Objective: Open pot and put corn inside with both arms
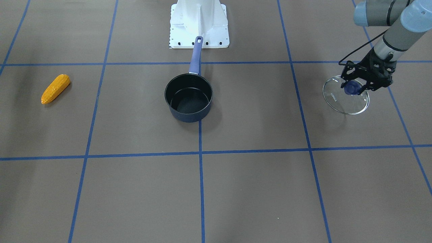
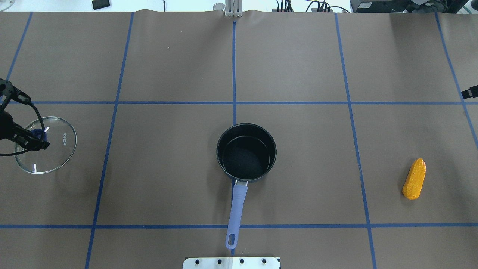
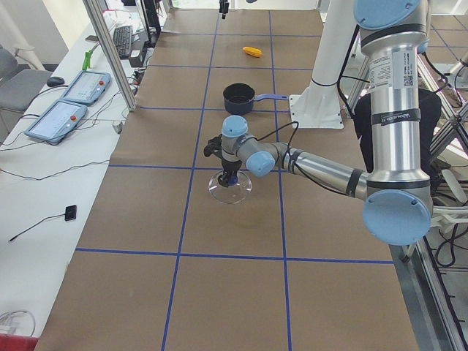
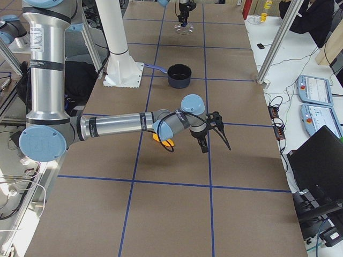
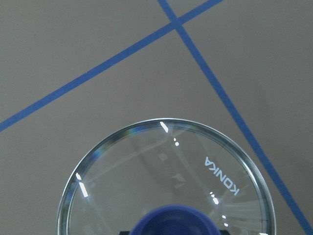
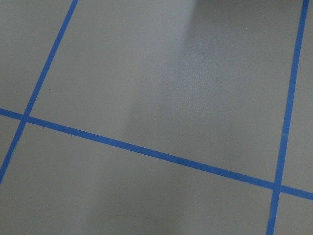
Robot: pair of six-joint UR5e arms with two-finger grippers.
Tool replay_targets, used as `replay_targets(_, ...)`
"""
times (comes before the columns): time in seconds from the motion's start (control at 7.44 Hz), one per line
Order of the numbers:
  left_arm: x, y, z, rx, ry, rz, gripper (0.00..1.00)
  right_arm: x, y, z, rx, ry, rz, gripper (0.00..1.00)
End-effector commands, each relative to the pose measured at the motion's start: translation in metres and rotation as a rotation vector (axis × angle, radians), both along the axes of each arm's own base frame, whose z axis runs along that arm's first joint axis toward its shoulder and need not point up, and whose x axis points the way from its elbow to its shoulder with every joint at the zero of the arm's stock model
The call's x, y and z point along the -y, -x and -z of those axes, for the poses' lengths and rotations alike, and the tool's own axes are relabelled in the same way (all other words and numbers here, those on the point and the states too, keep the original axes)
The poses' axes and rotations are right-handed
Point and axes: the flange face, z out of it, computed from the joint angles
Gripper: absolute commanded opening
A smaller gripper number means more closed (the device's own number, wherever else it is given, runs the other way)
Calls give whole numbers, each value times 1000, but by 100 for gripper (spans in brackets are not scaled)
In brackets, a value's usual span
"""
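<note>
lid (image 5: 161, 166): blue knob (image 5: 172, 221) pinched in my left gripper (image 1: 353, 88), far left
pot (image 2: 246, 152): uncovered, in the middle
corn (image 2: 414, 179): far right, apart from pot
right gripper (image 4: 214, 134): out past corn; i cannot tell its opening

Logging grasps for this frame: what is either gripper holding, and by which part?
The left gripper holds the glass lid by its blue knob. The right gripper shows nothing in it.
</note>
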Motion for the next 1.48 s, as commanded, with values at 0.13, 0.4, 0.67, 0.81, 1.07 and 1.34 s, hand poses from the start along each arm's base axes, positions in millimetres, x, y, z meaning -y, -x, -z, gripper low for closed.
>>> replay_targets(0.13,-20,-5,-37,-11,15,-16,4,1,0,-1,-9,-2,-5,100)
replay_targets(0.4,-21,-9,-61,-15,8,-24,12,0,1,-1,-10,-1,-3,100)
replay_targets(0.67,-18,-12,-64,-11,-3,-22,89,0,1,-1,-10,-1,-2,100)
replay_targets(0.81,-17,-12,-63,-12,-5,-19,98,0,1,-1,-10,-1,-1,100)
replay_targets(1.07,-14,-13,-57,-23,-4,-20,98,0,1,-1,-10,-1,-1,100)
replay_targets(1.34,10,45,-49,-41,80,71,98,0,1,-1,-8,-1,-2,100)
